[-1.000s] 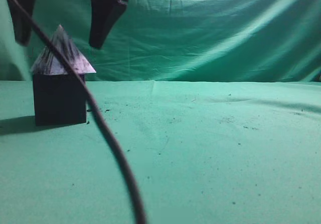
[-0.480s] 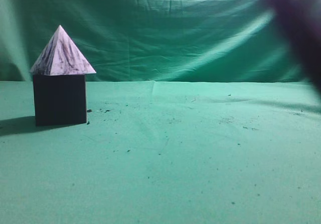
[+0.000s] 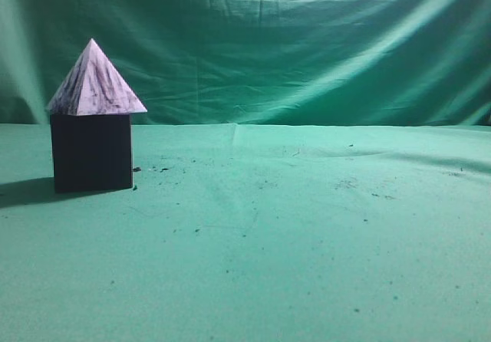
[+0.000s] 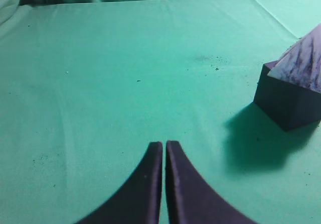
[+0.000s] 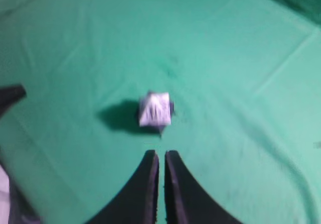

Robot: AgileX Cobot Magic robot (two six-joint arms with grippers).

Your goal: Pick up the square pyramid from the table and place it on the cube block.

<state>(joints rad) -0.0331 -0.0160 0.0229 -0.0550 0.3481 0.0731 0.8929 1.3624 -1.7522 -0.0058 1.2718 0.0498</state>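
Note:
The square pyramid (image 3: 95,81), pale lavender-white with dark streaks, sits upright on the dark cube block (image 3: 91,152) at the left of the green table (image 3: 291,235). No gripper shows in the exterior view. In the left wrist view my left gripper (image 4: 164,144) is shut and empty, low over bare cloth, with the cube block (image 4: 288,101) and pyramid (image 4: 302,63) off to its right. In the right wrist view my right gripper (image 5: 161,153) is shut and empty, high above the pyramid (image 5: 156,108), which is blurred and hides most of the cube.
A wrinkled green backdrop curtain (image 3: 291,43) hangs behind the table. Small dark crumbs (image 3: 161,168) are scattered on the cloth. A dark arm part (image 5: 10,96) shows at the left edge of the right wrist view.
The gripper and cable that hung over the pyramid one second ago have left the exterior view. A blurred dark shape at the upper right half a second ago is gone too. Pyramid and cube have not moved.

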